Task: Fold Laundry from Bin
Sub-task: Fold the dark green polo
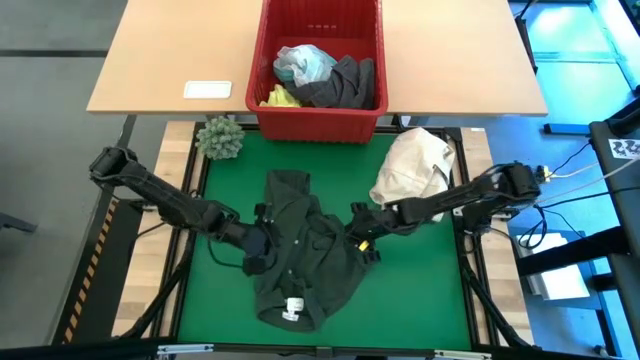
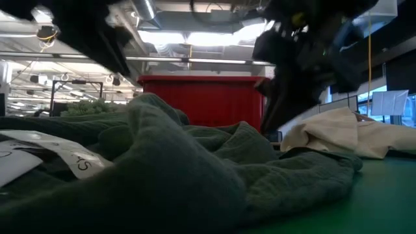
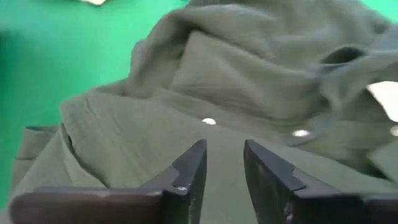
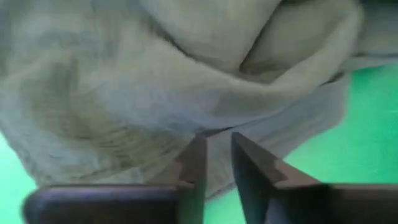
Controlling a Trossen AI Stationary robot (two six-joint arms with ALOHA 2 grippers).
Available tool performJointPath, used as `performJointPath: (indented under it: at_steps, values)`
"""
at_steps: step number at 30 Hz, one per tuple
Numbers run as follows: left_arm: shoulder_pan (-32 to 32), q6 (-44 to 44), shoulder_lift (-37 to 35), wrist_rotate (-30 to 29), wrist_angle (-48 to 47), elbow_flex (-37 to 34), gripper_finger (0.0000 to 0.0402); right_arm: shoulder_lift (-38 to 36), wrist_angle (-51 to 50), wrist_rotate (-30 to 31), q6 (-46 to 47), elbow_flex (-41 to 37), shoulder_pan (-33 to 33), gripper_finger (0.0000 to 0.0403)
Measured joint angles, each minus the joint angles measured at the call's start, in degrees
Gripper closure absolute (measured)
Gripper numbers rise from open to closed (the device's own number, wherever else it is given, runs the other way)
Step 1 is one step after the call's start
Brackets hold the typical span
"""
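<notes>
Both grippers sit over the dark green shirt [image 1: 300, 262] crumpled on the green mat [image 1: 420, 300], the left gripper [image 3: 222, 163] at one flank and the right gripper [image 4: 217, 155] at the other, each with its fingers a narrow gap apart and no cloth caught between them. The red bin [image 1: 318, 120] with the remaining laundry stands well beyond them. If they close here, I think they could pinch only a loose wrinkle, so the shirt bunches rather than spreading flat.

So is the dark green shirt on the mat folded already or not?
Not folded. The dark green shirt lies crumpled on the green mat, with bunched ridges and uneven edges.
</notes>
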Motion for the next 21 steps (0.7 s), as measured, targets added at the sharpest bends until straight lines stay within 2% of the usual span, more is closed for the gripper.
performJointPath:
  at_steps: [4, 9, 13, 21]
  values:
    - [4.6, 0.1, 0.0, 1.9, 5.0, -5.0, 0.0344, 3.6, 1.5, -2.6, -0.7, 0.0, -1.5, 0.0396]
    - [7.8, -3.0, 0.0, 6.6, 4.4, -8.1, 0.0378, 4.8, -2.8, 0.2, 2.1, 0.3, -2.2, 0.0389]
    - [7.9, -5.4, 0.0, 9.1, 1.5, -8.4, 0.0397, 4.1, -8.5, 2.1, 6.4, 0.4, -2.1, 0.04]
    - [6.4, -7.7, 0.0, 9.6, -0.1, -8.4, 0.04, 0.5, -24.4, 1.1, 17.4, 0.3, 1.8, 0.04]
